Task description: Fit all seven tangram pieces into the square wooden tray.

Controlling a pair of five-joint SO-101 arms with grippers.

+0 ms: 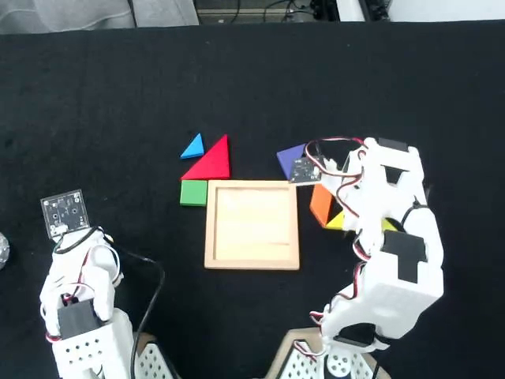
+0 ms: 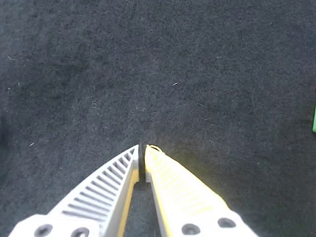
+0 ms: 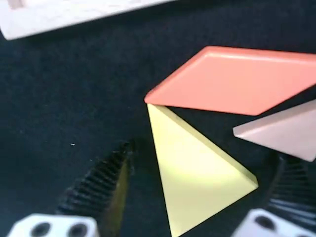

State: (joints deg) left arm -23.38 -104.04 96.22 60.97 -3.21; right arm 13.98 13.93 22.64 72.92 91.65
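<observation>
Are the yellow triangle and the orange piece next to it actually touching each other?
Touching. In the right wrist view, one corner of the yellow triangle butts against an edge of the orange piece, with no gap between them there.

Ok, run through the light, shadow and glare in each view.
High view: even light, no glare on the wooden tray; the black cloth shows no clear shadows. Left wrist view: one finger of the shut left gripper is lit brighter than the other. Right wrist view: the yellow triangle is brightly lit, while the open right gripper has dark fingers.
</observation>
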